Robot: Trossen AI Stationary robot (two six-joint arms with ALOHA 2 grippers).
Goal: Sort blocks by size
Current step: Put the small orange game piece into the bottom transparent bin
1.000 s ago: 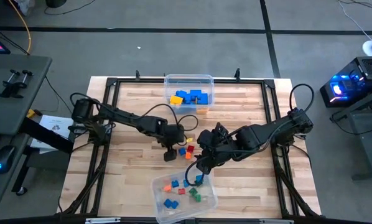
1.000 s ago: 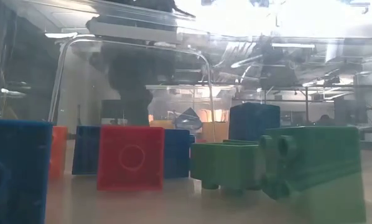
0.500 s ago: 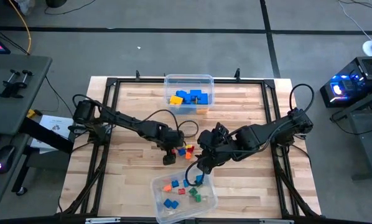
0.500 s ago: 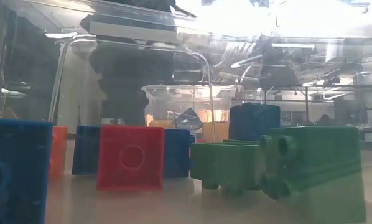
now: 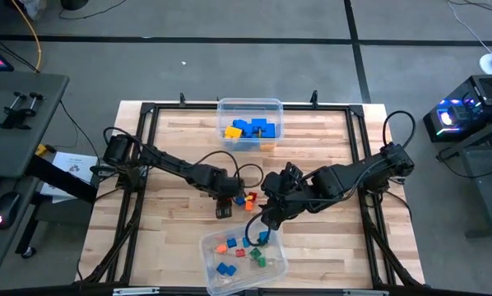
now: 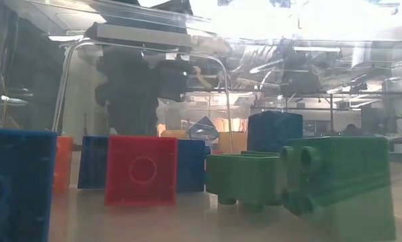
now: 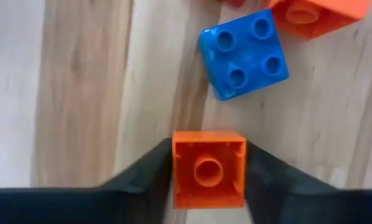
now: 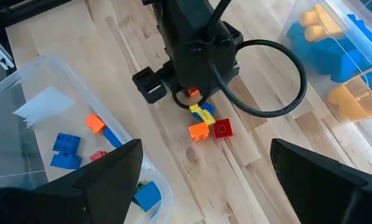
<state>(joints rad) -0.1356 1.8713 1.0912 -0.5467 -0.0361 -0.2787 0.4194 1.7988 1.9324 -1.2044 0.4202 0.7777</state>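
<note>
Orange cube [image 7: 208, 168] between dark fingers [image 7: 145, 177]; blue cube [image 7: 243, 54] on pale, striped wood table [image 7: 80, 93]. Near bin [image 5: 213, 279], clear: blue, orange, red and green cubes. Far bin [image 5: 249, 104], clear: blue and yellow bricks [image 5: 248, 127]. Arms dark.

the left gripper [image 7: 208, 177] has its two dark fingers [image 7: 142, 177] closed against the sides of a small orange block [image 7: 208, 169], hollow underside up. just beyond on the wooden table [image 7: 80, 93] lies a blue four-stud block [image 7: 243, 53], with another orange block [image 7: 320, 15] touching its corner.
</note>
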